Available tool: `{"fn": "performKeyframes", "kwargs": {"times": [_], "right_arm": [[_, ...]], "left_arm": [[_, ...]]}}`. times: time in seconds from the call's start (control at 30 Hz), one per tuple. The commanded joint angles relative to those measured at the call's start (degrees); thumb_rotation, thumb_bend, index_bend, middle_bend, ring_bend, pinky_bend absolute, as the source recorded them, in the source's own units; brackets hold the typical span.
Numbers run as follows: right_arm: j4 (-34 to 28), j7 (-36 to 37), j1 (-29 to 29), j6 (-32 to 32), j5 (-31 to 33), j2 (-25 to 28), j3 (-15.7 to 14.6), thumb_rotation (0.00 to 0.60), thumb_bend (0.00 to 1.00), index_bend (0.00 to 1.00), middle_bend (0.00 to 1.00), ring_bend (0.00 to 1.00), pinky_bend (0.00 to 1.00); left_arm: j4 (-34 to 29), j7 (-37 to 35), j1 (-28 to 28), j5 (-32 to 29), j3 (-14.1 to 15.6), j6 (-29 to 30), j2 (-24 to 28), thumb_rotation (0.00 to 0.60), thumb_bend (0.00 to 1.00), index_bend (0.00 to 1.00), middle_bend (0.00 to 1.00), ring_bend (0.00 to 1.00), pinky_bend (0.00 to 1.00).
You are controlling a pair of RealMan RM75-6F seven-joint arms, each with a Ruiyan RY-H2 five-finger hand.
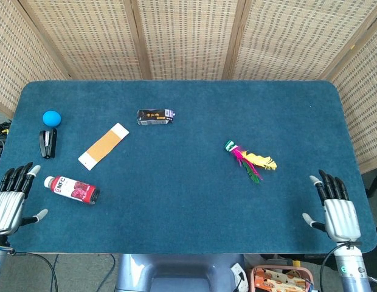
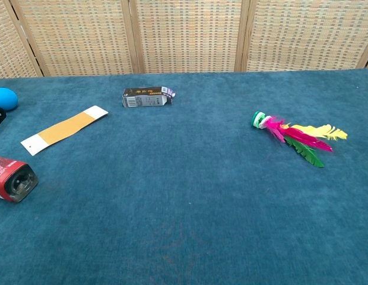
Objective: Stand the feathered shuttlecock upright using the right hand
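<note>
Blue felt table (image 1: pixel 188 201) with wicker screens behind. Left to right: my left hand (image 1: pixel 11 199) sits at the near-left edge, fingers spread, holding nothing. Near it are a red bottle (image 1: pixel 72 189) on its side, a black stapler (image 1: pixel 48 142) and a blue ball (image 1: pixel 51 117); further in, an orange-and-white strip (image 1: pixel 103 146) and a small dark box (image 1: pixel 155 116). The shuttlecock (image 1: pixel 250 160) lies on its side right of centre, green base (image 2: pixel 259 119) pointing up-left and pink, yellow and green feathers (image 2: pixel 305 139) fanned down-right. I'd judge it very light, the feathers soft and easy to bend or crush, the base the only stiff part, so I'd pinch at the base or just above it and tip it up onto the base. My right hand (image 1: pixel 334 207) is at the near-right edge, well apart from it, open and flat, touching nothing I can see. It's out of frame in the chest view.
</note>
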Motion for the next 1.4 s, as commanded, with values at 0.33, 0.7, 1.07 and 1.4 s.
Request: {"fn": "performKeyframes", "kwargs": {"times": [0.33, 0.7, 1.07, 1.4], "right_arm": [[-5.7, -11.9, 7.1, -5.8, 3.3, -9.5, 4.6, 0.6, 0.15, 0.3, 0.0, 0.0, 0.0], [0.2, -17.7, 12.5, -12.9, 14.3, -17.3, 8.5, 0.6, 0.15, 0.3, 0.0, 0.0, 0.0], [5.9, -18.6, 16.4, -16.6, 19.2, -21.6, 10.3, 0.6, 0.15, 0.3, 0.0, 0.0, 0.0], [8.9, -19.6, 19.5, -18.1, 23.1, -21.5, 13.5, 0.6, 0.17, 0.32, 0.0, 0.0, 0.0]], "left_arm": [[0.1, -1.2, -0.1, 0.2, 0.1, -0.2, 0.3, 0.6, 0.06, 0.0, 0.0, 0.0, 0.0], [0.6, -2.1, -0.6, -0.7, 0.0, -1.7, 0.2, 0.6, 0.06, 0.0, 0.0, 0.0, 0.0], [0.9, -2.6, -0.8, -1.3, -0.1, -2.5, 0.3, 0.6, 0.06, 0.0, 0.0, 0.0, 0.0], [1.3, -2.4, -1.0, -1.5, 0.0, -3.0, 0.0, 0.6, 0.06, 0.0, 0.0, 0.0, 0.0]]}}
